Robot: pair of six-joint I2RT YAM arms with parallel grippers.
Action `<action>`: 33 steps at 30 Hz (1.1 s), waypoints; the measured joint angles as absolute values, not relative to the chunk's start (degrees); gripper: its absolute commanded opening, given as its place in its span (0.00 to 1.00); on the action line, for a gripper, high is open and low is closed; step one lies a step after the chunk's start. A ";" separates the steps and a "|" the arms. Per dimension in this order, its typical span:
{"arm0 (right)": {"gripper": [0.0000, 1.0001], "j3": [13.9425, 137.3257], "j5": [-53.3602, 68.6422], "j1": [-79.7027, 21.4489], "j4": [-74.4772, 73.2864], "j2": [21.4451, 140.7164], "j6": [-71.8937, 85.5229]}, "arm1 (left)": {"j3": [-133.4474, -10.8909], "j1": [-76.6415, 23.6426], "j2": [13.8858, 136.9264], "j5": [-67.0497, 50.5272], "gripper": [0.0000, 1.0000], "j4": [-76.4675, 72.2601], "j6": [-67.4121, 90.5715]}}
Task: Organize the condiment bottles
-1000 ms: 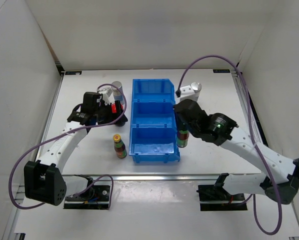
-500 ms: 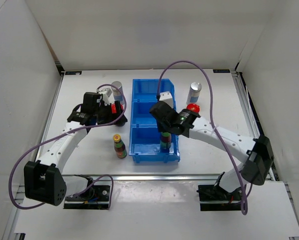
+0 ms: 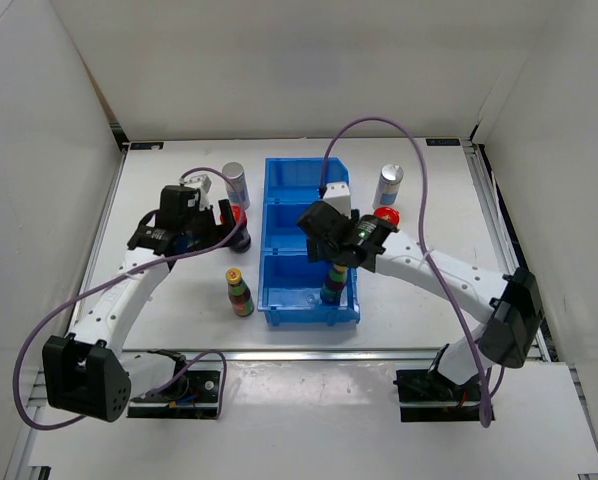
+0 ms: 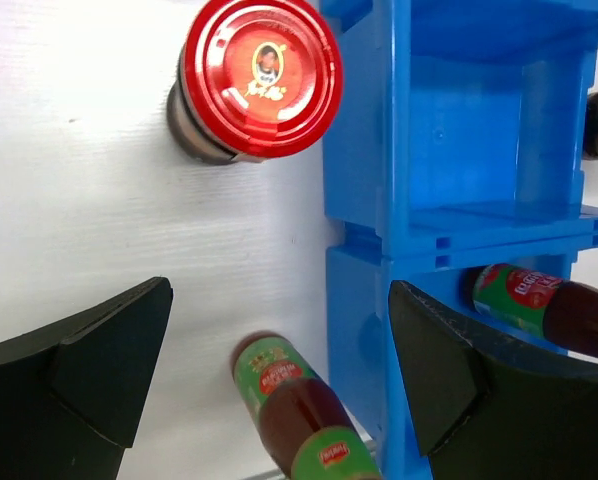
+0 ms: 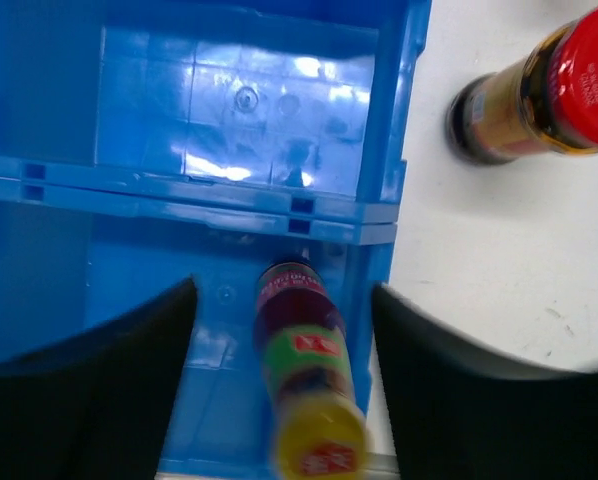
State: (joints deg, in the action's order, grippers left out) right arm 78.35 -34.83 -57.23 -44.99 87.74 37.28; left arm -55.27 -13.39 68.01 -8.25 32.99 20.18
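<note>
A slim yellow-capped bottle [image 5: 301, 345] stands in the near compartment of the blue bin [image 3: 279, 300]. My right gripper [image 5: 284, 290] is open just above it, its fingers apart from the bottle on both sides; from above, the right gripper [image 3: 329, 258] hides the bottle's top. Left of the bin, a second yellow-capped bottle [image 3: 240, 292] stands on the table. My left gripper [image 4: 279, 300] hangs open and empty near a red-capped bottle [image 4: 254, 80]. Another red-capped bottle [image 3: 385, 216] and a silver-capped one [image 3: 389, 183] stand right of the bin. A silver-capped bottle [image 3: 235, 180] stands at the back left.
The bin's middle compartment [image 5: 244, 95] and far compartment [image 3: 304, 178] hold no bottles. White walls close in the table on three sides. Purple cables arc over both arms.
My right gripper carried the yellow-capped bottle from right of the bin into the near compartment, then opened and let go. My left gripper drew back slightly from the red-capped bottle.
</note>
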 measured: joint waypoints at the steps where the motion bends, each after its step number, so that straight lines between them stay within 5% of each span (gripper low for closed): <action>1: 0.88 78.50 -35.22 -57.23 -44.95 87.31 37.54 | -55.42 -13.19 67.70 -8.08 1.00 33.63 20.51; 4: 1.00 78.54 -36.77 -57.43 -44.95 84.73 38.02 | -57.45 -12.78 66.59 -7.92 1.00 36.62 21.96; 14: 1.00 72.03 -45.10 -60.14 -42.22 70.85 39.09 | -62.33 -13.30 56.01 -5.87 1.00 41.08 25.06; 24: 1.00 54.43 -51.29 -60.75 -39.66 51.46 44.58 | -56.99 -16.84 55.35 -18.55 1.00 39.31 20.91; 33: 1.00 55.86 -52.47 -60.77 -39.59 57.91 47.75 | -69.76 -19.70 53.54 -13.39 1.00 41.17 14.46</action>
State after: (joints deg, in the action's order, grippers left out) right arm 55.86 -52.47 -60.77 -39.59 57.91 47.75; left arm -69.76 -19.70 53.54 -13.39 41.17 14.46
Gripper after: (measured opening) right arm 0.998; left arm 1.000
